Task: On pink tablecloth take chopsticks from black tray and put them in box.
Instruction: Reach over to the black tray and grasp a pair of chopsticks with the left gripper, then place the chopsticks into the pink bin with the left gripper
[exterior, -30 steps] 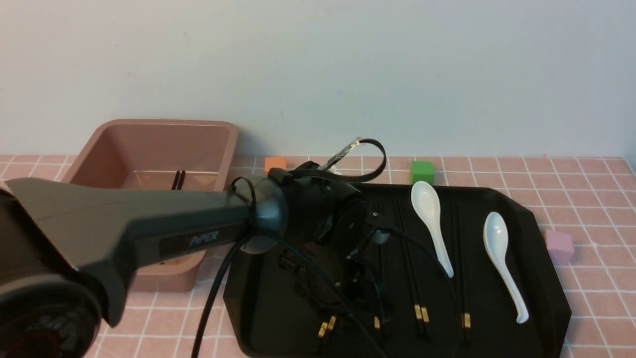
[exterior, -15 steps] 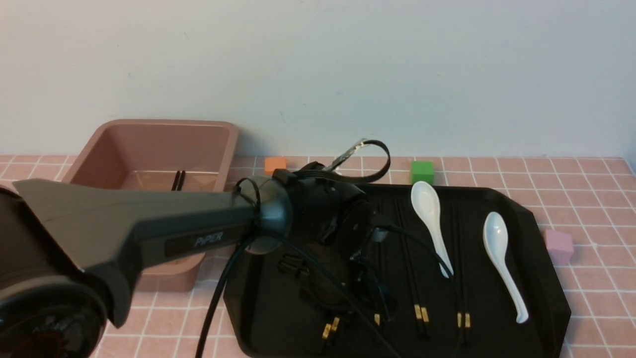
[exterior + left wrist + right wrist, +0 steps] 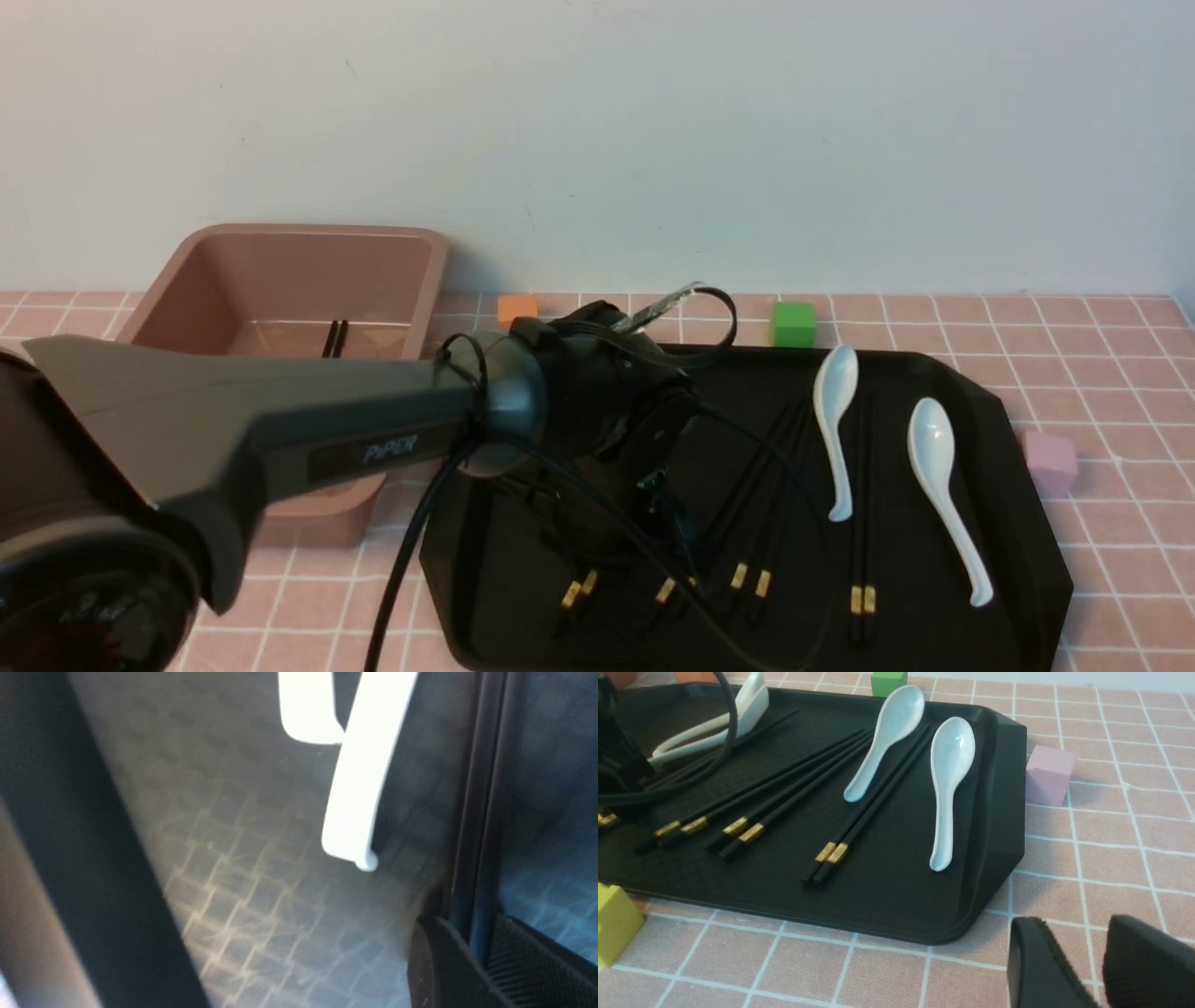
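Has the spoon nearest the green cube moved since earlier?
Yes: the spoon swung its bowl right, from in line with the green cube toward the other spoon.

Pink tablecloth (image 3: pixel 1102 523) before me, bearing: box (image 3: pixel 280 271) at 10 o'clock; black tray (image 3: pixel 1018 504) at 1 o'clock. Beyond the tray, orange cube (image 3: pixel 517 309) at 12, green cube (image 3: pixel 794 323) at 1. Pink cube (image 3: pixel 1050 462) at 2, near the tray's rim. Yellow cube (image 3: pixel 612 921) just beside its near edge.

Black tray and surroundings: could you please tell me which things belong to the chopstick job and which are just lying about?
Job: chopsticks, black tray, box, pink tablecloth.
Lying about: white spoons, green cube, orange cube, pink cube, yellow block.
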